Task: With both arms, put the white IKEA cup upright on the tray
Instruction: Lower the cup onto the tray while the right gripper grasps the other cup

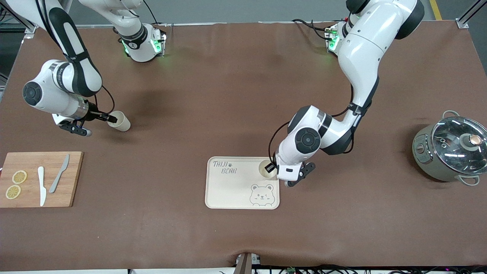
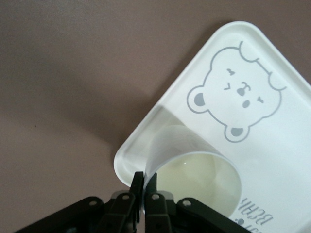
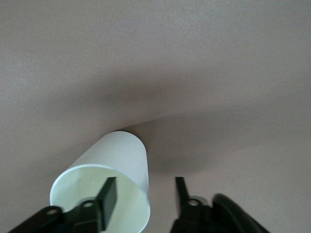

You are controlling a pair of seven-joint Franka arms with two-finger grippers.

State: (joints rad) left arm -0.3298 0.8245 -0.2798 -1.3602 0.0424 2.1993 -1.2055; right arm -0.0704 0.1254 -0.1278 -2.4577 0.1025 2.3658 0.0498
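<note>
L gripper (image 1: 271, 168): over tray (image 1: 232, 190) corner, fingers pinching rim of upright cup (image 1: 267, 168), one inside, one outside.
R gripper (image 1: 111, 118): fingers spread, one inside 2nd cup (image 1: 120, 121), upright on bare table (image 1: 228, 95), well apart from tray.

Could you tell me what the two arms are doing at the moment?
Each arm is handling a white cup. The left gripper is pinching the rim of one cup that stands upright on the bear tray, at the corner nearest the left arm. The right gripper is open around the wall of a second cup, one finger inside its mouth; this cup is upright on the brown table, toward the right arm's end.
</note>
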